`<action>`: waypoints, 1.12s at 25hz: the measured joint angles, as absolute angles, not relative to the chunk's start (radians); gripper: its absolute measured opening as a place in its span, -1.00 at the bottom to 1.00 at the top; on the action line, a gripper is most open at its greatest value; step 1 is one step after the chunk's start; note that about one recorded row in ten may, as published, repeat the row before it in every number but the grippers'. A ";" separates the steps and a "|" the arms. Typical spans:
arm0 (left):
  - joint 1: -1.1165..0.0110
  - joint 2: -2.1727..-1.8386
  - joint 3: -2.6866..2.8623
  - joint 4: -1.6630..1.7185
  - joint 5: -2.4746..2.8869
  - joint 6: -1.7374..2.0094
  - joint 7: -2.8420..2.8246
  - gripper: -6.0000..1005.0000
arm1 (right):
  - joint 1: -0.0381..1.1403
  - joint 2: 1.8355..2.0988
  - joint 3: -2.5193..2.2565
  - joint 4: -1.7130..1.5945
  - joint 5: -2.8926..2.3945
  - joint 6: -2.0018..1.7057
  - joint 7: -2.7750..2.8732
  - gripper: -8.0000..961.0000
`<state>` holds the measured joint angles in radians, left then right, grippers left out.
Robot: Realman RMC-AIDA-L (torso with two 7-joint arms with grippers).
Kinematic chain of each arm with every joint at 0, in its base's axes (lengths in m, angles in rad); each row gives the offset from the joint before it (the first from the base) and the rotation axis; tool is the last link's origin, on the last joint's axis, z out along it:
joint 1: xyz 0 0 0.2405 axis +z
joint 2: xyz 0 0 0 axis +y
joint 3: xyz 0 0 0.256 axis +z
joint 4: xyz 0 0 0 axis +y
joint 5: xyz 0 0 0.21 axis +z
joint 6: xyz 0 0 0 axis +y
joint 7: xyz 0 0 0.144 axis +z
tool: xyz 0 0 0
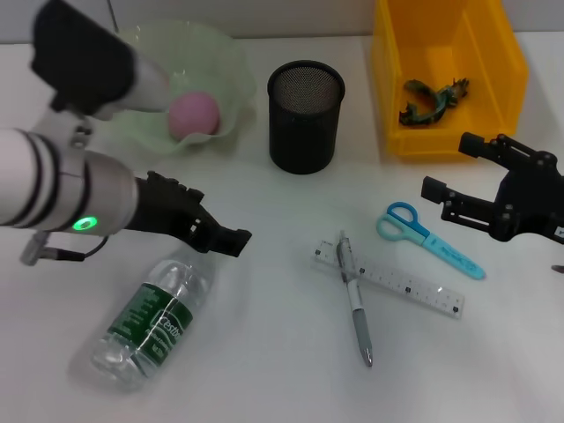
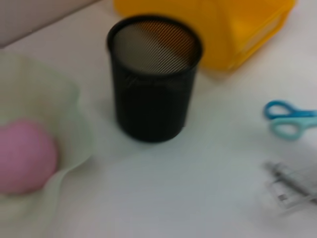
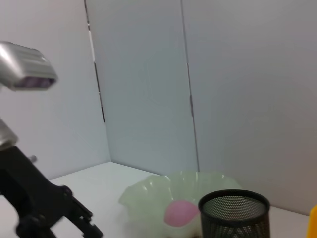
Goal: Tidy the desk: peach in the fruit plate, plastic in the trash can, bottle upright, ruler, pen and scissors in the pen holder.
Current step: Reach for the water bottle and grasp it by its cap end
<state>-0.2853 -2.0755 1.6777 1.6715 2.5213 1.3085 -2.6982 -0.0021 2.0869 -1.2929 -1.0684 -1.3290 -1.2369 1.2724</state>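
Spread, my left claw [image 1: 207, 231] hovers over the fallen clear plastic bottle [image 1: 150, 323] to right it; my right claw [image 1: 458, 172], also spread, waits beside the blue-handled scissors [image 1: 429, 239].

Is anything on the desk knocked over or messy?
Yes. The water bottle lies on its side under the left gripper. The pen lies crossed over the ruler, with the scissors loose beside them, all outside the pen holder.

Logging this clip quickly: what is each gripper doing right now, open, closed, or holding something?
Left gripper: open, empty, just above the lying bottle.
Right gripper: open, empty, above the scissors.
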 joint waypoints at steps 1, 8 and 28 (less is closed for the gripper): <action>-0.308 -2.076 1.709 1.657 2.572 1.305 -2.747 0.65 | 0.000 2.087 -1.294 -1.066 -1.329 -1.240 1.271 0.75; -0.383 -2.079 1.761 1.556 2.635 1.294 -2.832 0.65 | 0.002 2.088 -1.296 -1.048 -1.323 -1.254 1.255 0.75; -0.491 -2.079 1.772 1.375 2.639 1.269 -2.808 0.26 | 0.008 2.088 -1.287 -1.014 -1.313 -1.284 1.246 0.75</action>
<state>-0.4908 -2.0787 1.7718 1.3751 2.6391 1.2694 -2.8080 0.0077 2.0877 -1.2873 -1.0142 -1.3131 -1.2845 1.2463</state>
